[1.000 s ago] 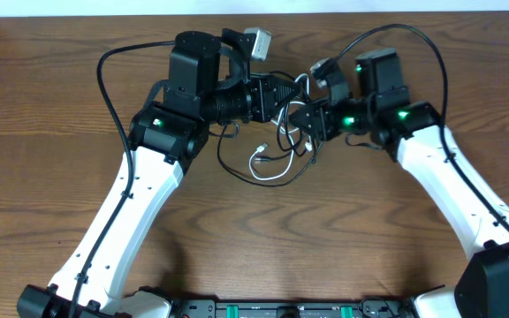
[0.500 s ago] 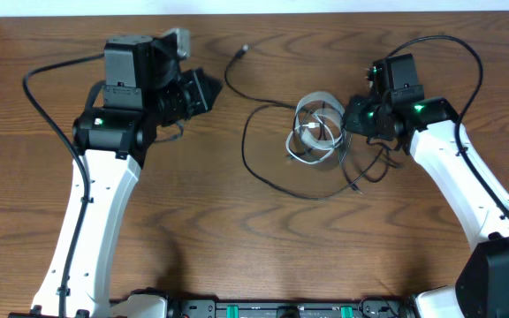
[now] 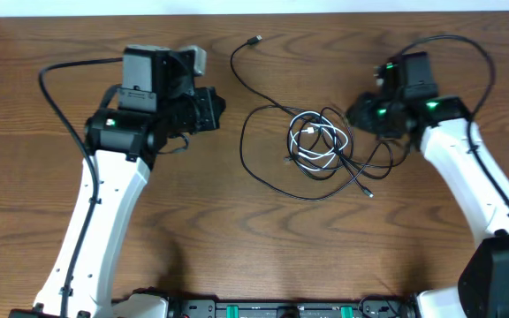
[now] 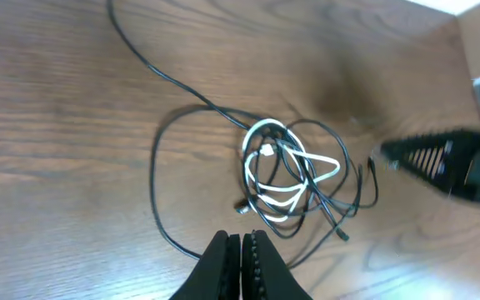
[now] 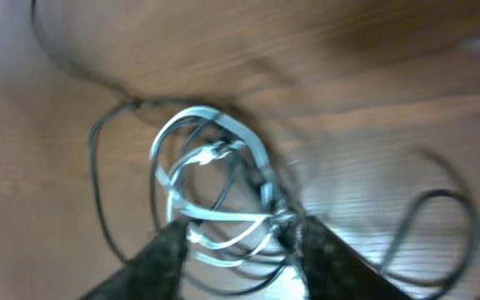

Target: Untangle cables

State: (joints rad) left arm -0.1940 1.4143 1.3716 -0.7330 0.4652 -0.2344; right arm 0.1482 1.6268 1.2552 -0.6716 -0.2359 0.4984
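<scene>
Left gripper: fingers pressed together with only a thin slit between them, holding nothing. It hangs over the left part of the table, pointing toward the middle, well apart from the cables. From the left wrist view, the closed fingertips sit at the bottom edge, with the tangle lying on the wood ahead of them.

Right gripper: fingers stand apart, one at each side of the lower edge of the blurred wrist view. The near edge of the tangle lies in the gap between them. Neither finger touches a strand. From overhead, this gripper sits just beside the right edge of the tangle.

Cables: all lie on the table between the two arms, nearer the right one. The white cable is coiled in several overlapping loops at the heart of the tangle. The black cables thread through and around that coil. One black strand swings out to the left in a wide open loop. Another runs up and away to the far side of the table, ending in a plug that lies alone on bare wood. A short black tail leaves the tangle on the near right side and ends in a second plug.
</scene>
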